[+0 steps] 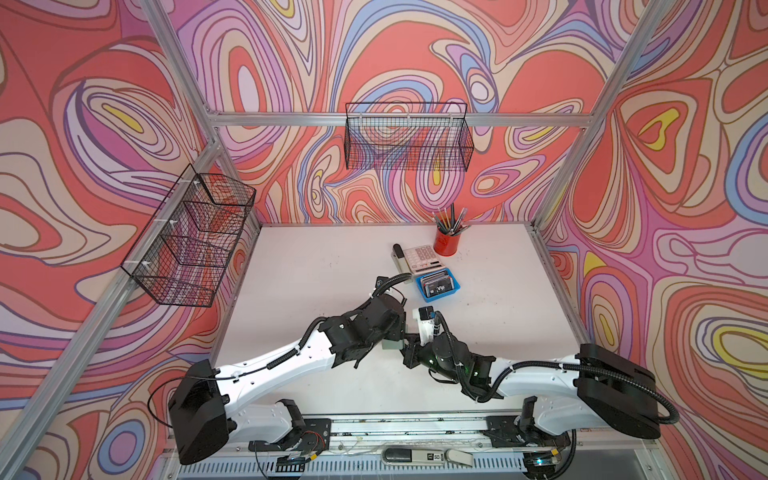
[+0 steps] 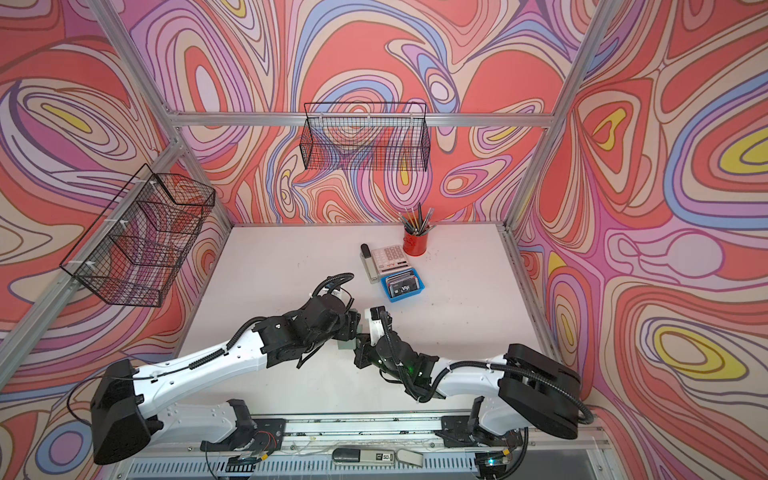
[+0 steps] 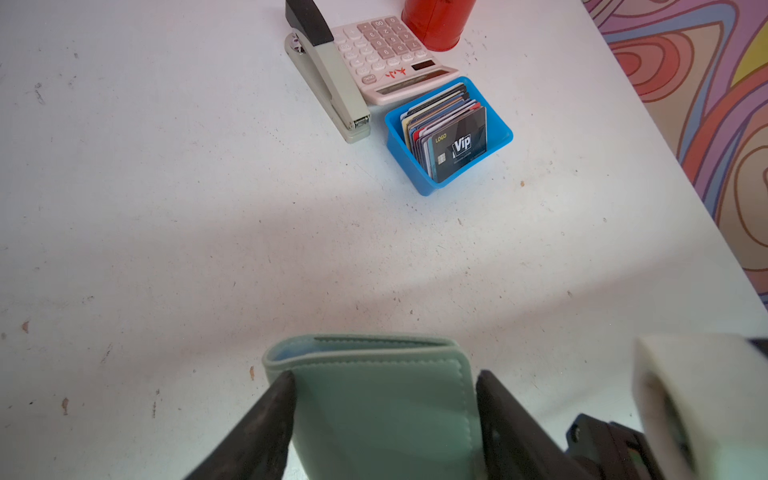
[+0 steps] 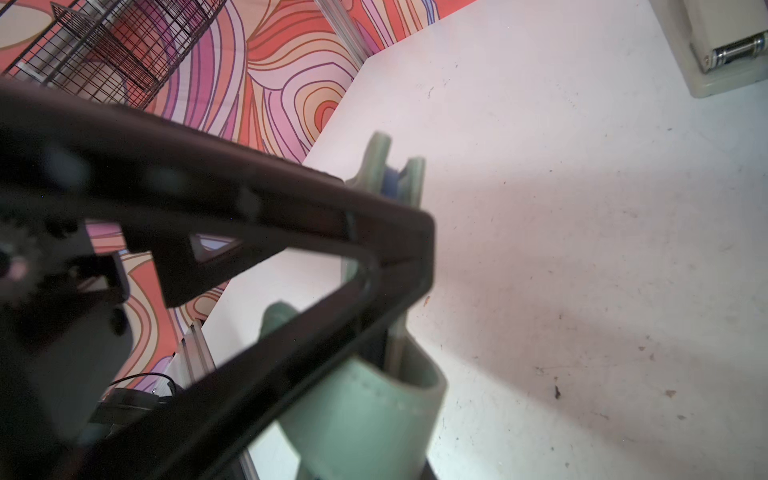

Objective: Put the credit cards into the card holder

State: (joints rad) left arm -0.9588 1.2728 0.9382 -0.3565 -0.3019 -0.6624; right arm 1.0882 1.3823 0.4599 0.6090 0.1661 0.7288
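The two arms meet low over the middle of the table (image 3: 166, 208), both at the card holder (image 3: 382, 415). The left gripper (image 3: 384, 376) has its fingers (image 3: 270, 419) spread to the width of the green booklet, one pressed to each side edge, so the card holder sits between them, closed and face up. The right gripper (image 4: 415, 249) comes at it from the other side. Its fingers (image 4: 249, 195) are drawn together at the tips, pinching a thin green leaf of the card holder (image 4: 365, 407) seen edge-on.

The credit cards (image 3: 449, 133) stand on edge in a blue tray (image 3: 409, 170), well beyond the left fingertips, the dark "Vip" card foremost. Just past the tray lie a calculator (image 3: 386, 54), a stapler (image 3: 328, 70) and a red cup (image 3: 436, 25).
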